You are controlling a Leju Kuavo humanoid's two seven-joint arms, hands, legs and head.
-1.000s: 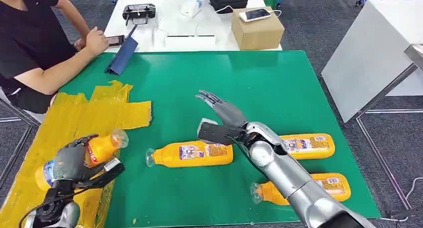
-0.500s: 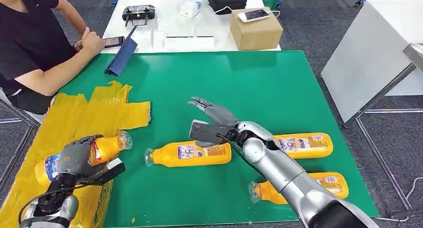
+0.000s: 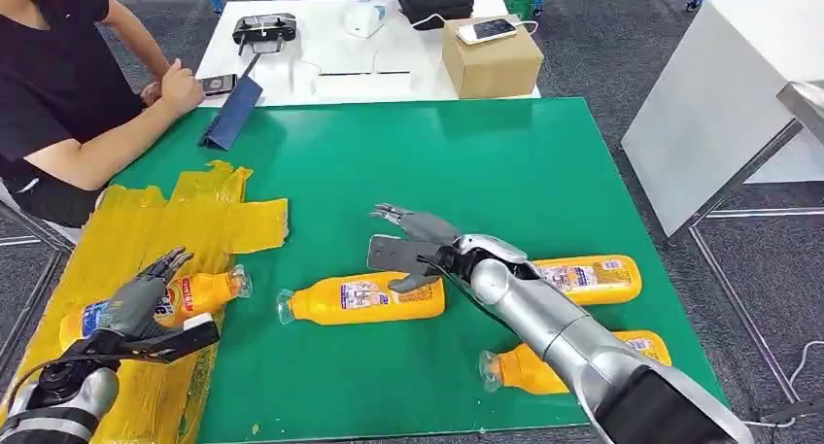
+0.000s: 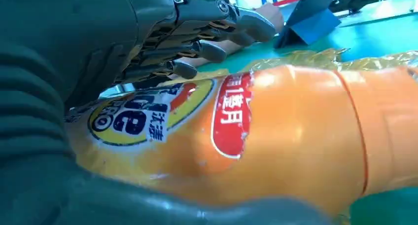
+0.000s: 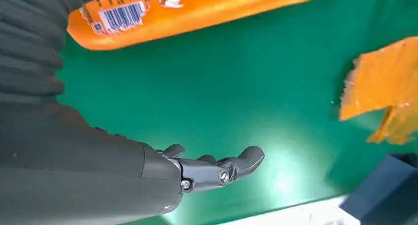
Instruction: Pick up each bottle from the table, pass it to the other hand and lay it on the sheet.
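Left hand (image 3: 136, 303) springs wide, bottle (image 3: 194, 295) now lying on the sheet (image 3: 146, 232) at eight o'clock; right hand (image 3: 413, 250) empty, spread

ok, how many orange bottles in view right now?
4. One lies on the yellow sheet under the open left hand: bottle. One mid-mat by the right hand. One behind the right arm, one near the front edge, partly hidden.

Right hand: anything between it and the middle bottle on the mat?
Nothing visible. The right hand hovers open right above the middle bottle, which lies alone on bare green mat, the other bottles apart from it.
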